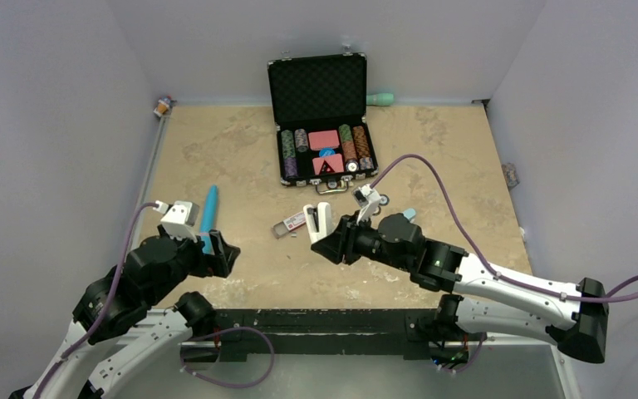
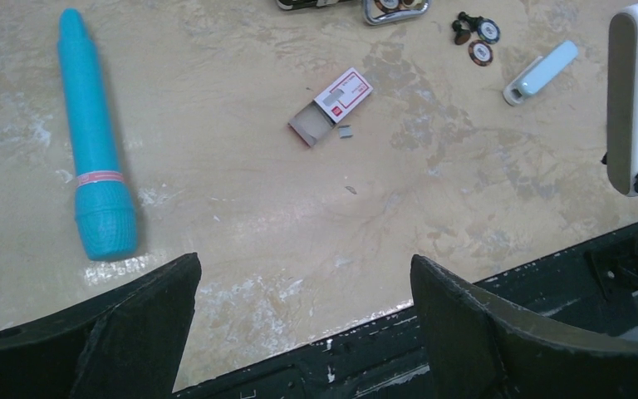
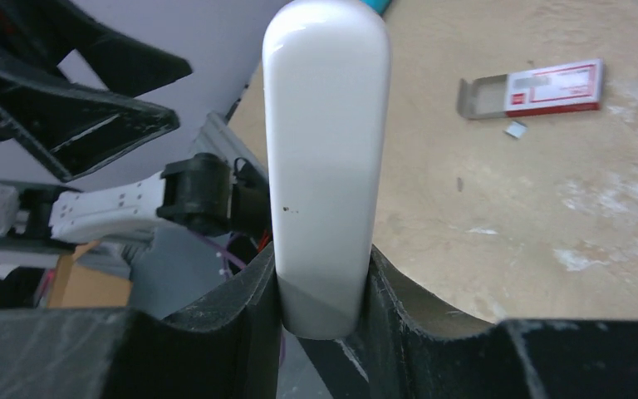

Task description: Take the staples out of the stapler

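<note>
The white stapler (image 1: 320,220) stands upright above the table's middle, its lower end clamped in my right gripper (image 1: 334,241). In the right wrist view the stapler's rounded body (image 3: 326,150) rises from between the fingers of the right gripper (image 3: 324,274), which is shut on it. From above, its two white arms look spread apart. A small grey strip of staples (image 2: 345,130) lies on the table beside a red-and-white staple box (image 2: 332,104) with its tray slid out. My left gripper (image 2: 303,274) hangs open and empty over the near table edge, left of the stapler (image 2: 635,100).
A long blue cylinder (image 1: 208,212) lies just beyond my left gripper. An open black poker-chip case (image 1: 320,116) stands at the back centre, with loose chips (image 2: 480,41) and a pale blue capped item (image 2: 540,73) in front of it. A black rail (image 1: 324,320) runs along the near edge.
</note>
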